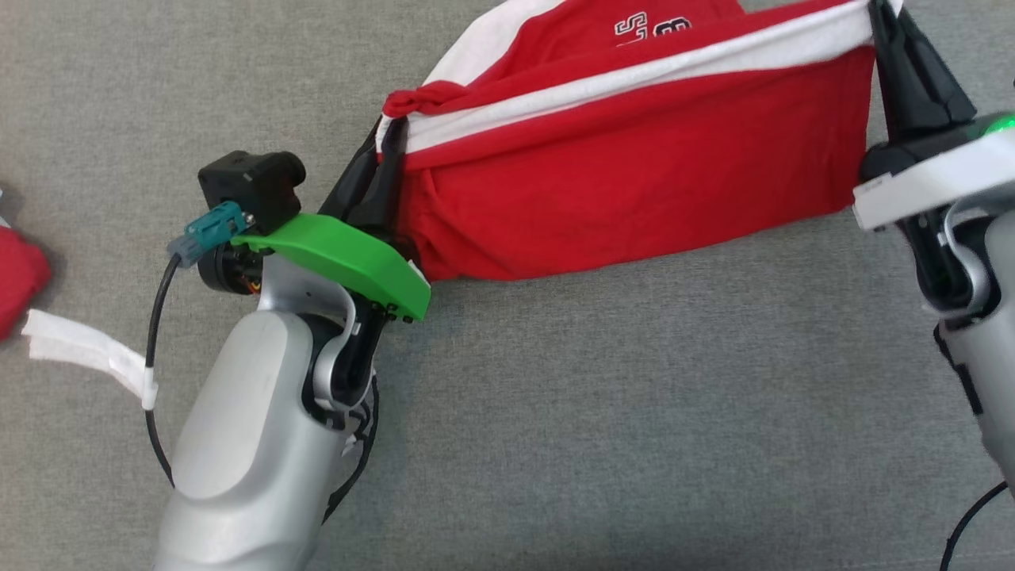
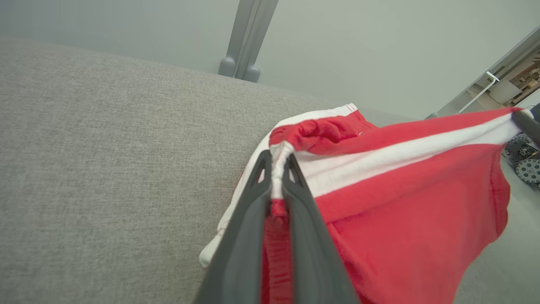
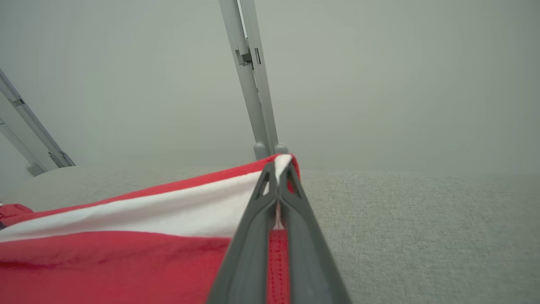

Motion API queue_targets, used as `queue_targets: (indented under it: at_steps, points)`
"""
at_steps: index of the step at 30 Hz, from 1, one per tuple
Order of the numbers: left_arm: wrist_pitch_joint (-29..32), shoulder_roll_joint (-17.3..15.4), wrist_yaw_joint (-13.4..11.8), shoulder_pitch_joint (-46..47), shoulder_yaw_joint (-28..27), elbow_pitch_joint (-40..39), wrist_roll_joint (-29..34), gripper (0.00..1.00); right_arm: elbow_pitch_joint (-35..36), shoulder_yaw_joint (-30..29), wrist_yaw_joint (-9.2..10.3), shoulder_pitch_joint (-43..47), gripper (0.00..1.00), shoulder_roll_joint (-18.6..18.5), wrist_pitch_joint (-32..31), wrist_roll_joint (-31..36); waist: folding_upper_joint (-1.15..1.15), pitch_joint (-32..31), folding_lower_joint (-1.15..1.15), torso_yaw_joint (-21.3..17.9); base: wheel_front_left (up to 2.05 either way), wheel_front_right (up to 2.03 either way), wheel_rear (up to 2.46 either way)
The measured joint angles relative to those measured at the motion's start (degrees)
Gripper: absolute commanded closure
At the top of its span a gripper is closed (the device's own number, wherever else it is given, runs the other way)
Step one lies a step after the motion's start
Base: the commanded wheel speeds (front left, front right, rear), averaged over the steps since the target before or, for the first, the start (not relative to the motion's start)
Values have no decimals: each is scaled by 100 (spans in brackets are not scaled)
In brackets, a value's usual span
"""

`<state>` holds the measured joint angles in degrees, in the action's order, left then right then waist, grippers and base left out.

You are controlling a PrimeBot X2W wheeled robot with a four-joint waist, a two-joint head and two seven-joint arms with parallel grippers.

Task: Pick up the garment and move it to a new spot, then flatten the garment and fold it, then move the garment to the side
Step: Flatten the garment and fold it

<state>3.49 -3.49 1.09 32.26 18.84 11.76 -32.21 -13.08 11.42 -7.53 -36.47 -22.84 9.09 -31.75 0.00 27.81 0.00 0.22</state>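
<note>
The garment is a red shirt with white bands and a dark printed number, stretched between my two grippers above the grey cloth surface. My left gripper is shut on its bunched left corner; in the left wrist view the fabric is pinched between the dark fingers. My right gripper is shut on the right corner at the top right, and in the right wrist view the white band runs into its closed fingers. The lower red panel hangs slack below the taut edge.
The grey fabric surface spreads under everything. At the far left lie another red piece of cloth and a white strip. Metal frame posts stand behind the surface against a pale wall.
</note>
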Motion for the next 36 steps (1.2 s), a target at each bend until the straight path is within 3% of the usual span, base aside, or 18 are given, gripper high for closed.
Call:
queue_targets:
  at_steps: [9, 18, 19, 20, 21, 27, 30, 36]
  points:
    - [-517, 54, 20, 742, 358, 570, -309, 100, -1585, 1032, 0, -1853, 100, -465, -42, -584, 0, 424, 0, 558, 0, 0, 0]
    - [-753, 62, -57, 1115, 897, 1089, -910, 97, -2662, 1958, 0, -2680, 100, -469, 196, -973, 0, 670, 0, 885, 0, 0, 0]
    - [-769, 62, -57, 1139, 945, 1138, -987, 51, -2751, 2053, 0, -2744, 87, -453, 227, -1018, 0, 675, 0, 896, 0, 0, 0]
    - [-789, 62, -57, 1160, 984, 1188, -1011, 0, -2803, 2114, 0, -2774, 44, -438, 269, -1060, 0, 672, 0, 897, 0, 0, 0]
    - [-822, 62, -57, 1178, 1026, 1247, -1020, 0, -2859, 2174, 0, -2791, 0, -423, 332, -1094, 0, 662, 0, 893, 0, 0, 0]
    - [-1244, 64, -111, 1165, 1070, 1414, -1054, 0, -2897, 2306, 0, -2703, 0, -432, 575, -1046, 0, 509, 0, 811, 0, 0, 0]
    - [-1513, 53, -166, 1067, 994, 1405, -1021, 0, -2496, 1859, 0, -2452, 0, -421, 589, -795, 0, 424, 0, 735, 0, 0, 0]
    - [-1827, -283, -669, 942, 761, 973, -200, 0, -1683, 693, 0, -1406, 0, -160, 591, -25, 0, 193, 0, 541, 0, 0, 0]
